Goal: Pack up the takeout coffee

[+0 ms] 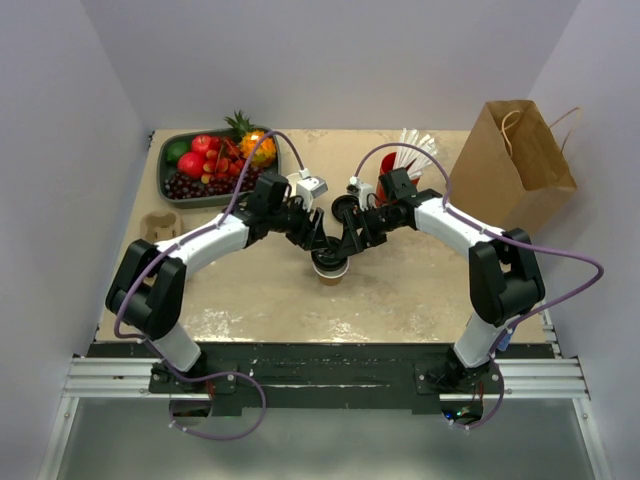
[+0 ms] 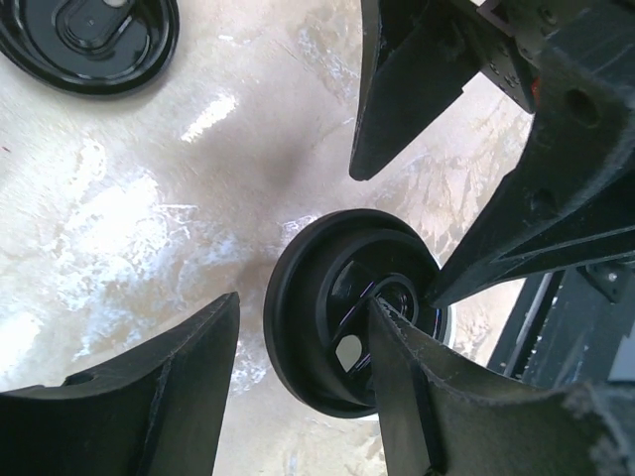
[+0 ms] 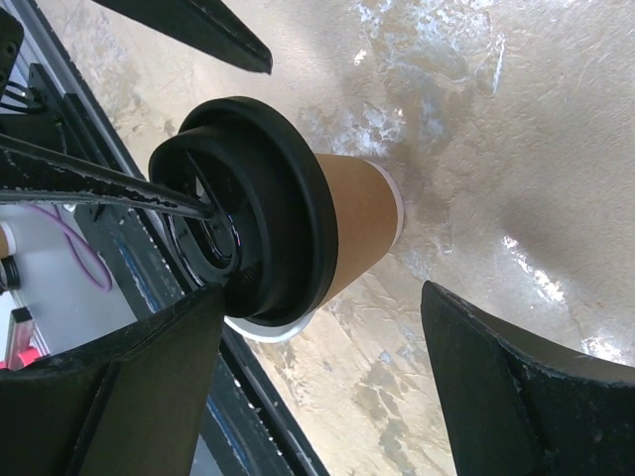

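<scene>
The takeout coffee [image 1: 330,268], a small tan-and-white paper cup w/ a round black plastic lid, stands upright in the middle of the mottled beige worktop [image 1: 420,290], both arms meeting over it; the lid looks tilted, not fully seated, so the step in hand is prob. pressing it home and taking hold for the pack. The left gripper [image 2: 306,305] is part-open and holds nothing; one of its fingers [image 2: 437,407] lies over the lid's top, the other stands just beside the rim. The right gripper [image 3: 322,290] gapes wide, straddling the cup, one finger near the lid's edge, the other well apart from the tan wall; no grip yet. Next move, by judgement: right gripper shuts on the cup body below the lid, gently, since paper crushes; left lifts clear; then carry it upright to the open brown paper bag [image 1: 512,150] at the far right. The right wrist cam shows the cup's side and the lid's fit; the left wrist cam sees only the lid top, plus a second loose black lid [image 2: 89,40] lying flat nearby; only the top cam shows the bag.
</scene>
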Robot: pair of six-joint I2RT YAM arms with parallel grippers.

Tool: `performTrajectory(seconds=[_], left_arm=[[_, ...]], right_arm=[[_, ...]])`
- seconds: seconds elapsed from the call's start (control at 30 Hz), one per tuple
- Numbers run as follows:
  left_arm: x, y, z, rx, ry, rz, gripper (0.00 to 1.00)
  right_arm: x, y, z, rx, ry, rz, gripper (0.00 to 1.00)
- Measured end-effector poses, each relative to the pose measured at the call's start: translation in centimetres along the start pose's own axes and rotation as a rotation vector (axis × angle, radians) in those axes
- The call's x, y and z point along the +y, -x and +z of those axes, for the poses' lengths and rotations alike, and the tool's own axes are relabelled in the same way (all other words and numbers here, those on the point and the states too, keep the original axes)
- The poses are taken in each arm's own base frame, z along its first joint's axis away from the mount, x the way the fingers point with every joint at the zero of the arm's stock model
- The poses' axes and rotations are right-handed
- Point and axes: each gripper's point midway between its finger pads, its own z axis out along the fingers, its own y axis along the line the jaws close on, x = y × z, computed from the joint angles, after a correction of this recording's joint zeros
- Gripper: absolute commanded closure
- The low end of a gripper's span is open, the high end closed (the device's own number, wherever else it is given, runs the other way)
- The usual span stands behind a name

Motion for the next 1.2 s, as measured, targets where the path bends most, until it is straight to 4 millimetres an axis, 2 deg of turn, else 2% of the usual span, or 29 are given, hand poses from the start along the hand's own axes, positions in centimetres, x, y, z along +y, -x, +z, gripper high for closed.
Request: performTrajectory(seconds=[0.13,0.3,0.6,1.0,1.2], left_arm=[[-0.5,0.3,-0.1,-0.007,-0.007,0.032,0.43],[-2.2,0.3,0.0,-0.003,-0.081,0.044,0.44],[-3.6,0.3,-0.3,-0.002,-0.142,0.053,0.45],[-3.8,0.3,-0.5,0.000,-0.147,0.055,0.46],[-4.4,1.5,-1.4,-0.040,-0.144,0.086,0.46]], right_arm=[[0.1,0.0,0.0,0.000,0.003,0.000,0.18],[0.1,0.0,0.0,0.001,0.006,0.000,0.18],[0.2,0.0,0.0,0.001,0.011,-0.002,0.16],[0.2,-0.1,0.0,0.002,0.012,-0.008,0.15],[0.6,-0.1,0.2,0.007,0.017,-0.018,0.15]])
